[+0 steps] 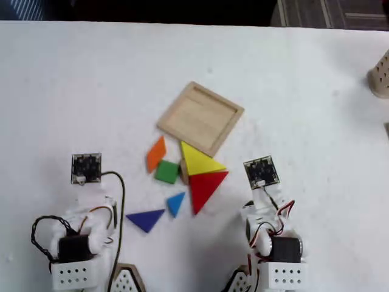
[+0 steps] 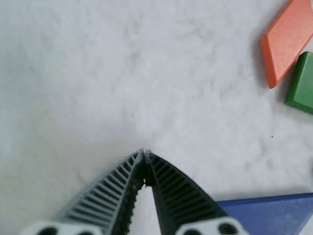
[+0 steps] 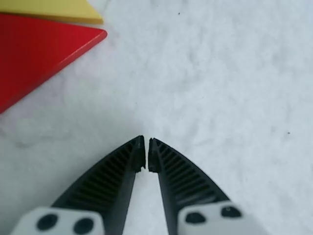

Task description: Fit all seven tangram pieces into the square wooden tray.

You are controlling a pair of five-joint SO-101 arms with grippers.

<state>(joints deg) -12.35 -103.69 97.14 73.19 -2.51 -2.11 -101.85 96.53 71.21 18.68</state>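
The square wooden tray (image 1: 200, 117) lies empty mid-table, turned like a diamond. Just in front of it are an orange parallelogram (image 1: 156, 153), a green square (image 1: 166, 171), a yellow triangle (image 1: 197, 160) and a red triangle (image 1: 205, 187). A small tan piece (image 1: 183, 171) is wedged between green and yellow. Nearer the arms lie a light blue triangle (image 1: 175, 202) and a dark blue triangle (image 1: 146, 219). My left gripper (image 2: 145, 154) is shut over bare table, with the dark blue triangle (image 2: 269, 213) beside it. My right gripper (image 3: 146, 142) is shut and empty, a little off the red triangle (image 3: 39, 54).
Both arms sit folded at the near edge, the left arm (image 1: 76, 243) and the right arm (image 1: 273, 243). A perforated wooden object (image 1: 380, 76) stands at the right edge. The white table spreads wide to the left and right of the pieces.
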